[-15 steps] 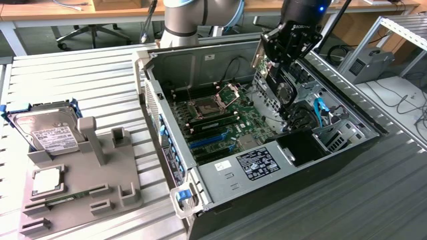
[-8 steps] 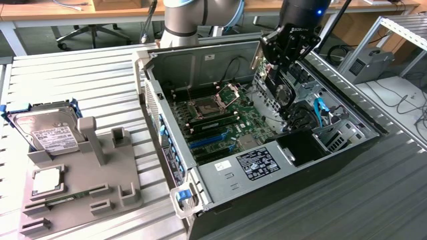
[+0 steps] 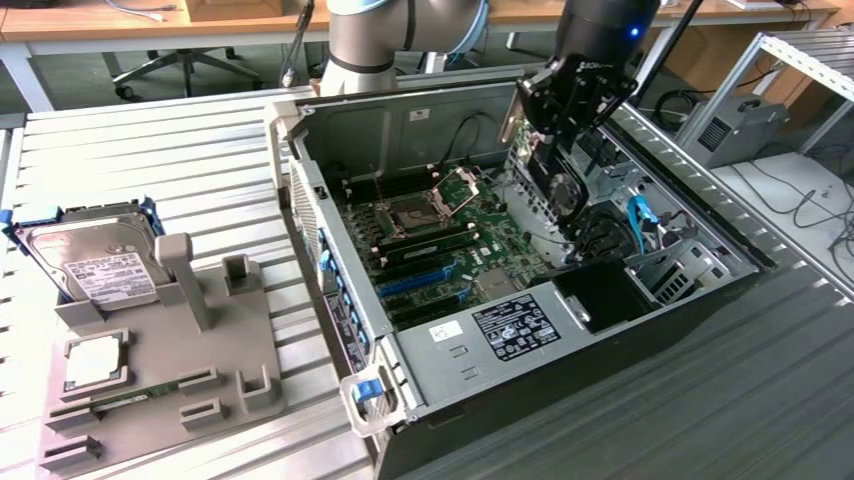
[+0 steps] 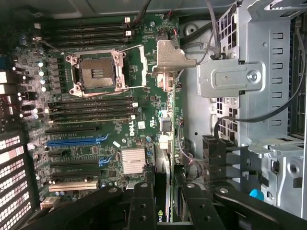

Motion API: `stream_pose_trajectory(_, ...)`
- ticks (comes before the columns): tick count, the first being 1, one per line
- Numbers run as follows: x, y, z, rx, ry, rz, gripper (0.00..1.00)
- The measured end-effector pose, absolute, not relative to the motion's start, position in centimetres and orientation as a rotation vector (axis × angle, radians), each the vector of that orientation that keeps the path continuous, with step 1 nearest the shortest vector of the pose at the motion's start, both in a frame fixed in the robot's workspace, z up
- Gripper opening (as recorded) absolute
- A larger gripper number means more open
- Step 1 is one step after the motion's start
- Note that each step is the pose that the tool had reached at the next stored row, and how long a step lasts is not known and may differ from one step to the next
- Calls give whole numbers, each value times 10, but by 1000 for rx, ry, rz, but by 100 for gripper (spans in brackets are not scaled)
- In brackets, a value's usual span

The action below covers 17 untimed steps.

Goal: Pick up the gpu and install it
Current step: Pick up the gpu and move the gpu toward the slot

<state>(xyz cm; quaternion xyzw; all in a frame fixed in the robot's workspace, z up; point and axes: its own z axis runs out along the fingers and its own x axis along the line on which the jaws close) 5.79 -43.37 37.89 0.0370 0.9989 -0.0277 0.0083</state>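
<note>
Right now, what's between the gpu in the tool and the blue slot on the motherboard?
In the wrist view, a silver finned heatsink sits on the board between the held gpu and the blue slot.

A pale slatted metal tabletop (image 3: 160,150) stretched wide. Behind it stood wooden desks (image 3: 120,22) and an office chair's wheeled base (image 3: 174,65) on dark floor (image 3: 80,85). A metal rack (image 3: 807,42) flanked the exterior view's right.
</note>
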Motion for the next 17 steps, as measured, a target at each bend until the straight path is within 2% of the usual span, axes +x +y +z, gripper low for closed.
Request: stream_pose_trajectory(17, 54, -434, 372, 116, 3122, -87, 26)
